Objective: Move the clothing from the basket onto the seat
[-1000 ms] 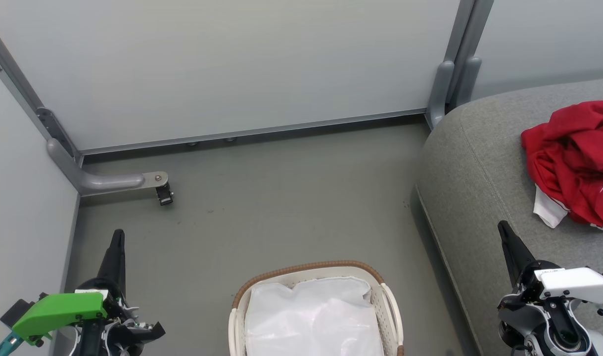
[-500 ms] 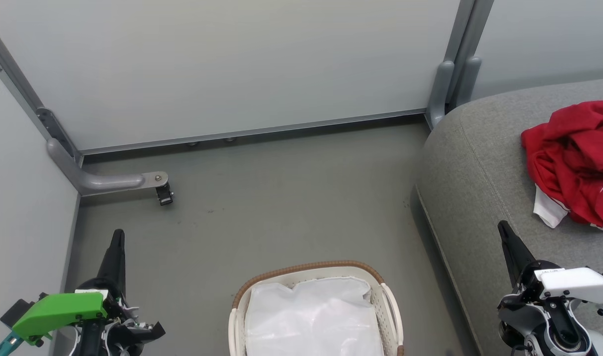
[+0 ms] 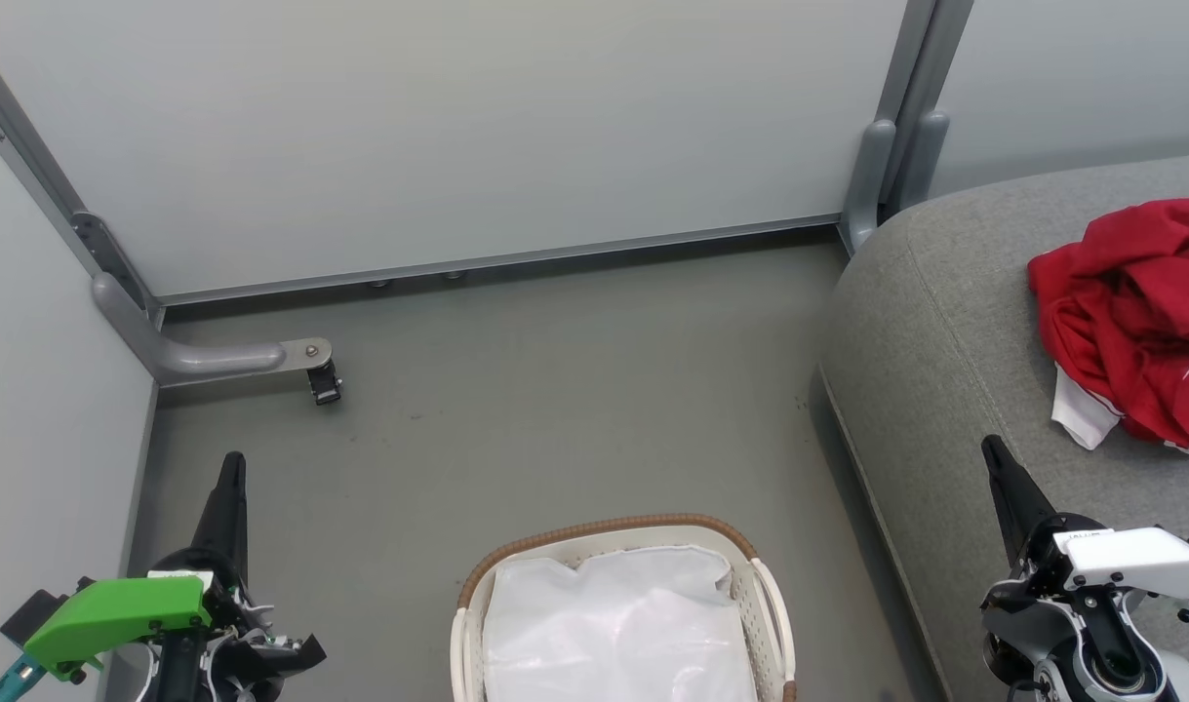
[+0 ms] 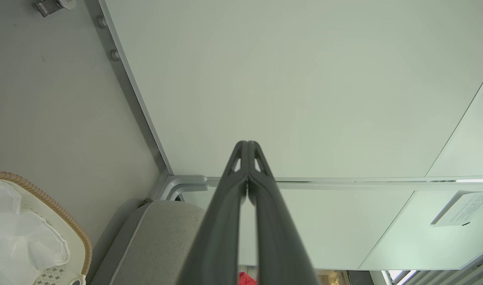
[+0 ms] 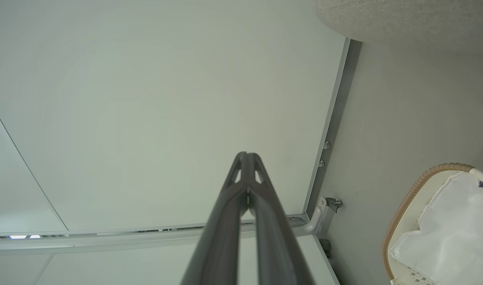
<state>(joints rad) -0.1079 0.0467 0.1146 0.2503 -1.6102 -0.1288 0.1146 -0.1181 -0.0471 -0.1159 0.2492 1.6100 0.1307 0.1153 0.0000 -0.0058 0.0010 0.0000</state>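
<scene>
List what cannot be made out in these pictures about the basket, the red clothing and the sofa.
basket: its near half is cut off by the head view's bottom edge; the white liner hides whatever might lie under it.
clothing: cut off by the head view's right edge and bunched, so the number of garments is unclear.
seat: runs past the same edge.
wall notice: print too small in the left wrist view.

No legible text: print on wall notice (image 4: 459,209) too small.
</scene>
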